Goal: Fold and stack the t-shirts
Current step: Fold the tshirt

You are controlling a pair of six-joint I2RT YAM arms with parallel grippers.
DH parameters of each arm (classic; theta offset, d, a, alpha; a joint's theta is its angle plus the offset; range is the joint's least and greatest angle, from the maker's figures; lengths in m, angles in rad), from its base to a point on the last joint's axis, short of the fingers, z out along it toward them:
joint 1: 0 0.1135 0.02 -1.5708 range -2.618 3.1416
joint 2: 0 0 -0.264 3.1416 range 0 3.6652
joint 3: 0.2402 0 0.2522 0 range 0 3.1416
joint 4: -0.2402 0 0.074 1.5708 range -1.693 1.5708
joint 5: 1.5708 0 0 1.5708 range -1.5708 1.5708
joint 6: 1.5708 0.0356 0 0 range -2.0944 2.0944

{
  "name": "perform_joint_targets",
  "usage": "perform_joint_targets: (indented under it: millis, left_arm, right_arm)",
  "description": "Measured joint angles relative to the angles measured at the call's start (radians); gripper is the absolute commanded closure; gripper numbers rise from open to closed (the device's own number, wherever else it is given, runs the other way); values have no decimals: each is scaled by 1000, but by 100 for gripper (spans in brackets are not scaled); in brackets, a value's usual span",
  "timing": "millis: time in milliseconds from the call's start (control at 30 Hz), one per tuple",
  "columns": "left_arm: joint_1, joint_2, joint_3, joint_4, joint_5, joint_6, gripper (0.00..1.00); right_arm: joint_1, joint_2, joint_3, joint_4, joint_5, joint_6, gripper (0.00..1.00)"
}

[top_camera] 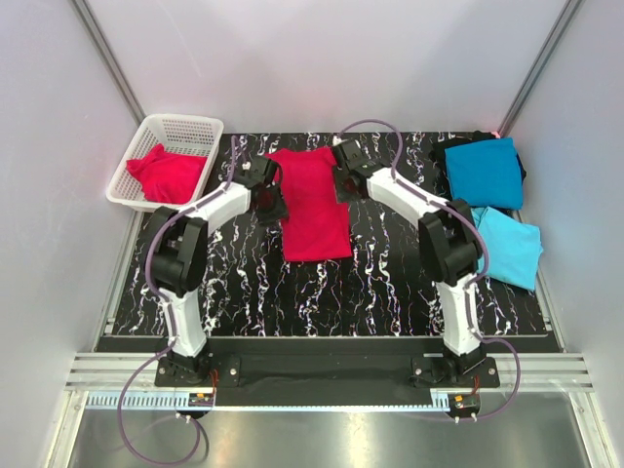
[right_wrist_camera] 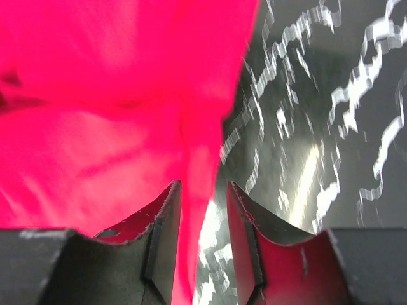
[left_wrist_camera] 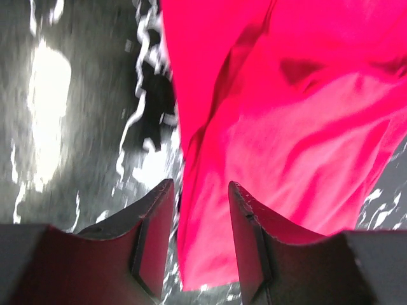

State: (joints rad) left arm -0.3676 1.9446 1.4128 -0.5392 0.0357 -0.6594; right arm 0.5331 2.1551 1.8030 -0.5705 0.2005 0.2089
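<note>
I saw the red t-shirt (top_camera: 314,200) in the middle of the black marbled table (top_camera: 390,283), folded into a long, narrow strip that ran away from the arms. Its surface was creased and rumpled in places.

The left gripper (left_wrist_camera: 200,185) sat at the strip's left edge, close over the cloth. Its claw was spread, with the shirt's edge showing in the gap, and it was pinching nothing. The right gripper (right_wrist_camera: 203,185) was at the opposite edge, a little further toward the back of the table. Its claw was spread too. The red hem ran through the opening beside a strip of bare tabletop, and nothing was clamped.

A second red t-shirt (top_camera: 168,174) lay crumpled in the white basket (top_camera: 200,125) at the far left corner. On the right side, well apart from the arms' work, a teal t-shirt (top_camera: 485,171) lay folded toward the back. A sky-blue t-shirt (top_camera: 512,246), also folded, lay just beside it on the near side.
</note>
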Motion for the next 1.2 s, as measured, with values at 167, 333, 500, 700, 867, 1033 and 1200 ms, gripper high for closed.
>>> perform_joint_targets:
  millis: [167, 333, 500, 700, 867, 1033, 1200]
  left_arm:
    - [-34, -132, -133, 18, 14, -12, 55]
    - [-68, -218, -214, 28, 28, -36, 55]
    - [-69, -227, -294, 25, 24, -73, 54]
    - [-69, -227, -311, 18, 18, -94, 54]
    - [-74, -207, -311, 20, 19, -101, 54]
    - [-78, -162, -311, 31, 19, -102, 54]
    - [-79, -146, -303, 52, 31, -101, 54]
  right_arm:
    - [-5, -143, -216, 40, -56, 27, 54]
    - [-3, -272, -444, 89, -163, 54, 53]
    - [-3, -354, -631, 141, -269, 84, 52]
    - [-2, -407, -724, 209, -359, 99, 52]
    - [-2, -421, -753, 276, -428, 105, 53]
    - [-2, -421, -770, 307, -451, 105, 53]
    - [-2, -418, -770, 319, -452, 100, 54]
